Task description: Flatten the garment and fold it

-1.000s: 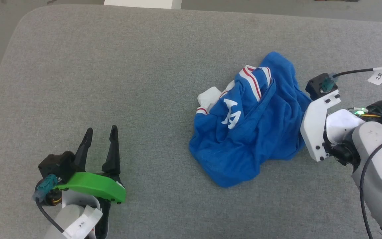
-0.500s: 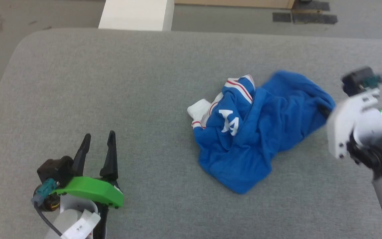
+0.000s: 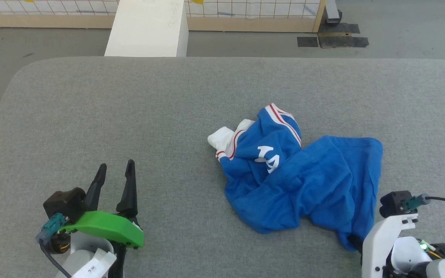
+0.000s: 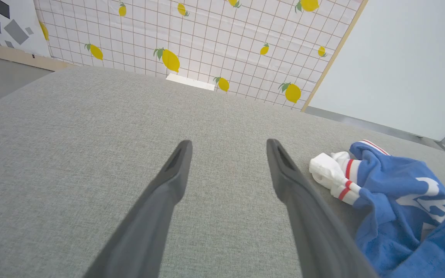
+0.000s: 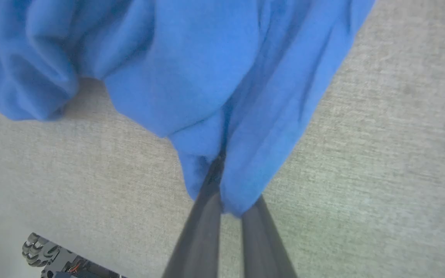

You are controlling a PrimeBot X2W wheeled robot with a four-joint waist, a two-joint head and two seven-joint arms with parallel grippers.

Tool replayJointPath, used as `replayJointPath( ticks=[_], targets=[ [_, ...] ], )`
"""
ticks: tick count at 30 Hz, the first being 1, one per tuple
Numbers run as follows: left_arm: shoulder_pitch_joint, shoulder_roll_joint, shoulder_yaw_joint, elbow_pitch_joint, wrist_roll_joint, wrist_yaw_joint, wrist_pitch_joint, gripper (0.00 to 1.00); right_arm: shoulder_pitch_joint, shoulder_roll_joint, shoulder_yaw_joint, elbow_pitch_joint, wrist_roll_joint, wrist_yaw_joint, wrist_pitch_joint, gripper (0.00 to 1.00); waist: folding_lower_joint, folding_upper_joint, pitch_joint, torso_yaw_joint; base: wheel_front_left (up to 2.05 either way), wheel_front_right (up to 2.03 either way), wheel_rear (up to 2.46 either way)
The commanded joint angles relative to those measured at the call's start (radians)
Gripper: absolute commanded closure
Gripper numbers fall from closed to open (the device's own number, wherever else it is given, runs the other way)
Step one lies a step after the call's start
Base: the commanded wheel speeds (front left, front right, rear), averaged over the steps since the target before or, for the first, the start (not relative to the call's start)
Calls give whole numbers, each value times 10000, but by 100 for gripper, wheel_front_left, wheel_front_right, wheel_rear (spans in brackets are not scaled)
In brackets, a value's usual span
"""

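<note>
The garment (image 3: 303, 185) is a crumpled royal-blue jersey lying right of centre on the grey padded table (image 3: 129, 116), with a white sleeve and red-striped trim at its far left end and white lettering on top. Its near right corner is drawn toward me. My right gripper (image 5: 222, 170) is shut on that blue corner, the cloth pinched between the fingers (image 5: 203, 224); its white wrist (image 3: 384, 239) sits at the lower right of the head view. My left gripper (image 3: 114, 172) rests open at the lower left, well apart from the garment (image 4: 400, 208), nothing between its fingers.
A white block (image 3: 147, 29) stands beyond the table's far edge, before a lemon-patterned wall (image 4: 207, 38). Bare grey floor lies past the table's rounded far-left corner. Dark tape patches (image 3: 332, 38) mark the floor at the back right.
My right gripper has closed on the garment's right edge and pulled it toward me, stretching the blue cloth out to the near right. The head view has tilted up. The left arm has not moved.
</note>
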Motion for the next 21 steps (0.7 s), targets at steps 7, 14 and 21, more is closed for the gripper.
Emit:
replayJointPath(
  ticks=[7,14,21],
  targets=[
    [154,11,-2,92,-143,58,14,0,-91,185,-545,-604,348,-13,-1069,0,0,0,-142,15,0,0,0],
    [248,61,-12,120,-195,90,42,0,-633,876,-2555,-1242,-803,-13,-3793,0,0,0,-359,-19,0,0,0],
    [286,14,-99,116,-243,111,68,0,-533,1199,-3095,-1010,-1177,-13,-5257,0,0,0,-427,-9,0,0,0]
  ],
)
